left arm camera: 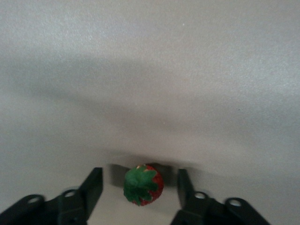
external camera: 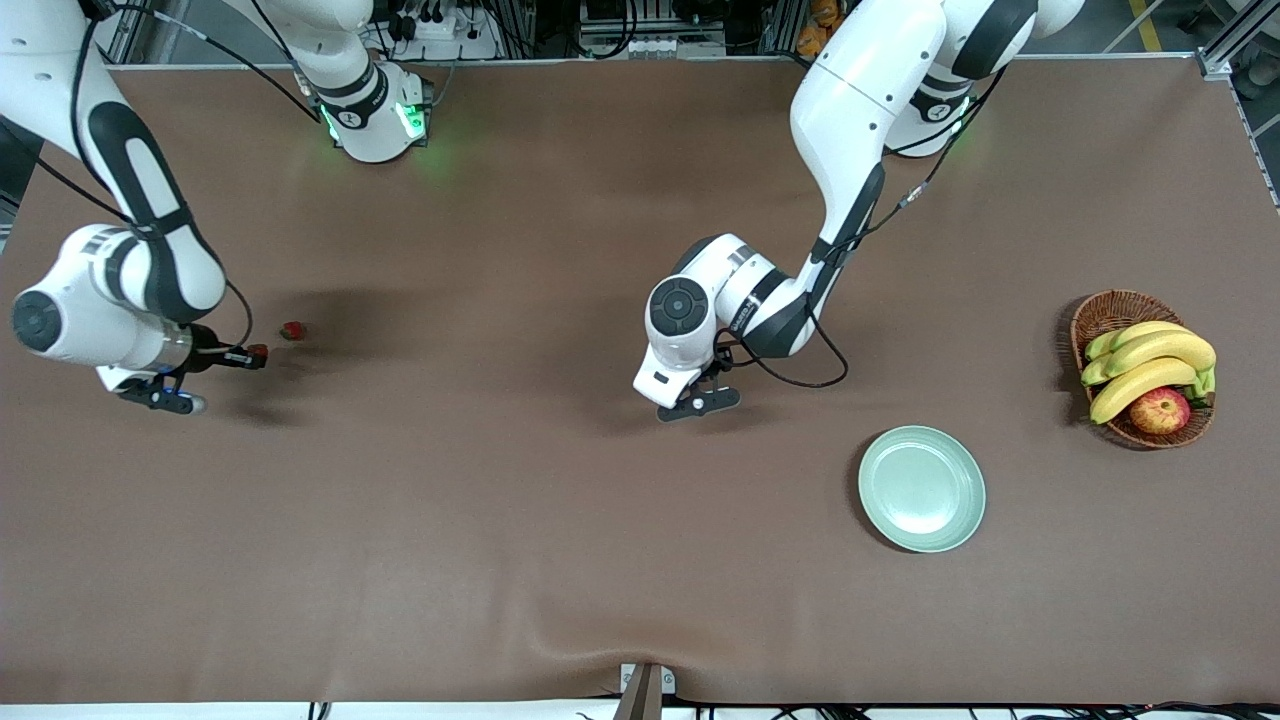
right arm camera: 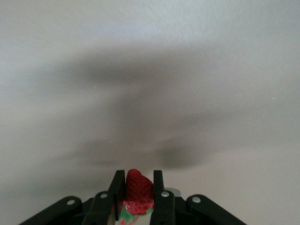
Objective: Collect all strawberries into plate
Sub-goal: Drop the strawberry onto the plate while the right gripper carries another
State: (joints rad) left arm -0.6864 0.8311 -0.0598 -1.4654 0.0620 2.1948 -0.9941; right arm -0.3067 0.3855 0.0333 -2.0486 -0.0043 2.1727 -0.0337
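Note:
My left gripper point(external camera: 718, 372) is low over the middle of the table. In the left wrist view it point(left arm camera: 139, 186) is open, with a strawberry point(left arm camera: 143, 184) lying between the fingers and touching neither; the front view hides this berry. My right gripper point(external camera: 250, 354) is at the right arm's end of the table, shut on a second strawberry point(right arm camera: 138, 191), which shows red at its tips point(external camera: 259, 352). A third strawberry point(external camera: 292, 330) lies on the table just beside those tips. The mint-green plate point(external camera: 921, 488) is nearer the front camera, toward the left arm's end, with nothing on it.
A brown wicker basket point(external camera: 1100, 315) with bananas point(external camera: 1150, 362) and a red-yellow apple point(external camera: 1160, 410) stands at the left arm's end, beside the plate. Brown cloth covers the table.

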